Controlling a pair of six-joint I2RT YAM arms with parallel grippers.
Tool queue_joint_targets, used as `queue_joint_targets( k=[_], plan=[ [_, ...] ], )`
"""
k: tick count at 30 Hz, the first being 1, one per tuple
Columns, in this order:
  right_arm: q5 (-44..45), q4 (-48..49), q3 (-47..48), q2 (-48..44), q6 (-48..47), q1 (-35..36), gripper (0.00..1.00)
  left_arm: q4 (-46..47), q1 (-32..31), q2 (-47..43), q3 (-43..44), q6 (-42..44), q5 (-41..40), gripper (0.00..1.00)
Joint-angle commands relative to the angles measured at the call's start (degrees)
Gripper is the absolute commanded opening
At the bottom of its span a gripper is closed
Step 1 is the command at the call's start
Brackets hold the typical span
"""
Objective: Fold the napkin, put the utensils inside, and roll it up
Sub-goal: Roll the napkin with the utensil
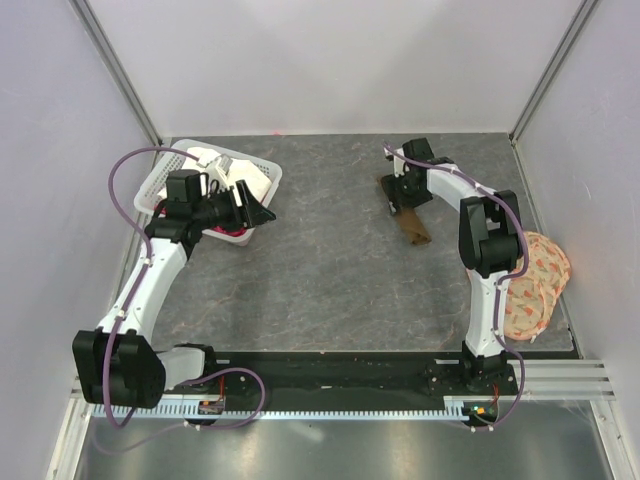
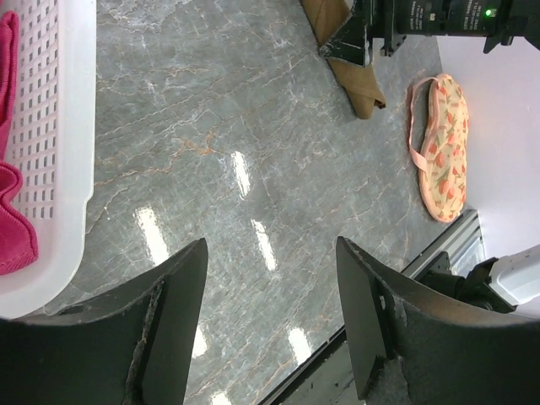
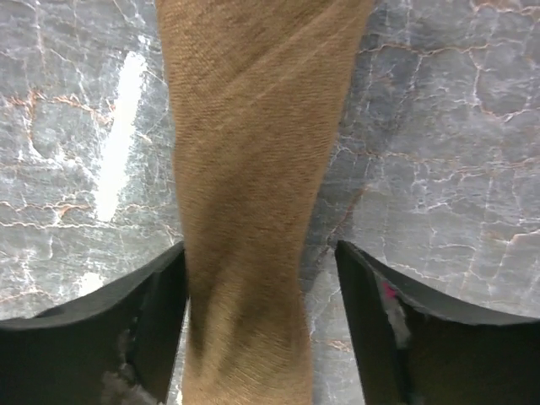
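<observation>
The olive-brown napkin [image 1: 412, 225] lies rolled into a narrow bundle on the grey table, right of centre at the back. It also shows in the left wrist view [image 2: 359, 84] and fills the middle of the right wrist view [image 3: 253, 186]. My right gripper [image 1: 400, 192] is open and sits low over the roll, one finger on each side, the left finger [image 3: 160, 312] close against the cloth. My left gripper [image 1: 255, 207] is open and empty beside the white basket [image 1: 262, 178]. The spoon is hidden.
The white perforated basket [image 2: 59, 169] at the back left holds pink cloth [image 2: 15, 228] and white items. A peach floral round fabric piece [image 1: 535, 280] lies at the right table edge, also seen in the left wrist view [image 2: 440, 148]. Walls enclose the table.
</observation>
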Motion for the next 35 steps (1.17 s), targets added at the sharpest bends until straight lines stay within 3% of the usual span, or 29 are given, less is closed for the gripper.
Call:
queue_joint_targets(
  k=[1, 5, 11, 15, 20, 23, 35],
  plan=[
    [-0.7, -0.8, 4.9, -3.9, -1.2, 0.3, 0.82, 0.2, 0.6, -2.7, 2.9, 0.6, -1.2, 0.71],
    [-3.1, -1.7, 7.3, -9.8, -1.0, 0.3, 0.96, -0.6, 0.9, -4.9, 4.7, 1.0, -1.7, 0.74],
    [-6.3, 0.0, 0.0, -27.5, 3.0, 0.5, 0.98, -2.8, 1.0, -9.3, 6.9, 2.6, -3.4, 0.80],
    [-6.8, 7.8, -16.6, -46.2, 7.1, 1.9, 0.98, -2.9, 1.0, -14.9, 5.9, 3.8, -5.5, 0.90],
    [-6.2, 18.1, -36.6, -63.5, 13.3, 2.9, 0.98, -2.5, 1.0, -20.7, 2.3, 5.4, -7.2, 0.92],
    [-4.2, 19.8, -43.9, -72.6, 13.9, 3.0, 0.98, -1.7, 1.0, -24.7, -0.7, 6.5, -9.6, 0.92],
    [-4.8, 19.3, -49.2, -75.5, 15.3, 3.0, 0.98, -1.0, 1.0, -30.4, -6.3, 5.9, -9.8, 0.93]
  ],
)
